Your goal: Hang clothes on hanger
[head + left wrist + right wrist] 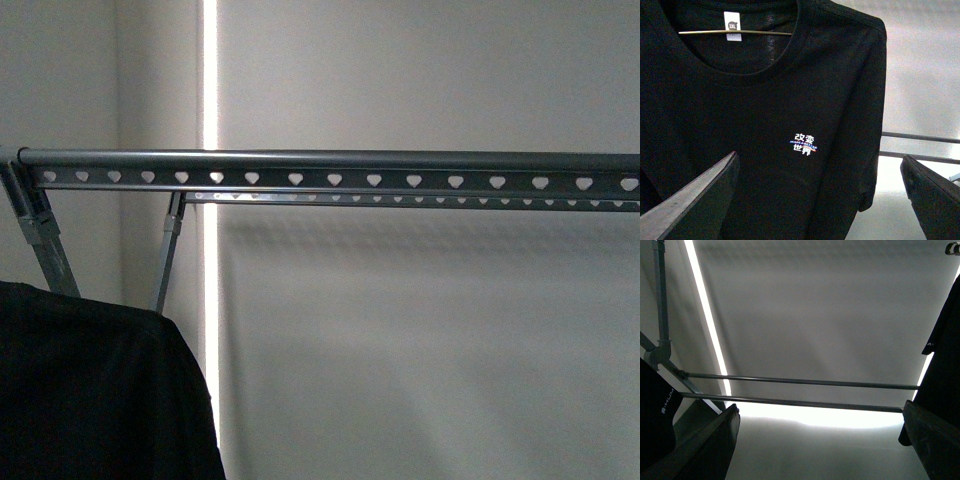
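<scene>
Our left pincer [819, 157] and right pincer [819, 407] both gape wide, empty. The T-shirt [90, 390] sits at seven o'clock in the front view, below the tube of the drying rack [330, 158]; we judge it not yet hung there.

1. The front view was dim and slightly soft. A vertical light strip [210, 90] was overexposed and bloomed across the hanger [330, 158].
2. The hanger cast a faint shadow on the wall [420, 350] below it.
3. In the left wrist view, the T-shirt [765, 100] was underexposed and its print [804, 144] glared, blurred.
4. In the right wrist view, a backlit glow [815, 416] was washed out.
</scene>
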Action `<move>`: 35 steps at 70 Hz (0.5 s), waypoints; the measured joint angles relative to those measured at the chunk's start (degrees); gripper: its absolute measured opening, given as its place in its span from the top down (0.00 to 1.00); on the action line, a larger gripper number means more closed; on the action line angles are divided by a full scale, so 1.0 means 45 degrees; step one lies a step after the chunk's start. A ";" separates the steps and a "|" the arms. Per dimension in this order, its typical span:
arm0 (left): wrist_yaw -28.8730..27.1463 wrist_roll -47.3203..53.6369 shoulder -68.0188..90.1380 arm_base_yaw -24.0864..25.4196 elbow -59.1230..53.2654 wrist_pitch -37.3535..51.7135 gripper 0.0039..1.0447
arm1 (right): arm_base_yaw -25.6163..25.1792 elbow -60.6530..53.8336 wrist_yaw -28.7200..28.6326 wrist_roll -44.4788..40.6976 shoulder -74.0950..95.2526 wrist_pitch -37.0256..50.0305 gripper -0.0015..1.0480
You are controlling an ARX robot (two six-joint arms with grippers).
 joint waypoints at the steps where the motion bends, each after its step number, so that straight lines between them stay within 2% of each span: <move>1: 0.0000 0.0000 0.0000 0.0000 0.0000 0.0000 0.06 | 0.0000 0.0000 0.0000 0.0000 0.0000 0.0000 0.07; 35: 0.0000 0.0000 0.0000 0.0000 0.0000 0.0000 0.06 | 0.0000 0.0000 0.0000 0.0000 0.0000 0.0000 0.07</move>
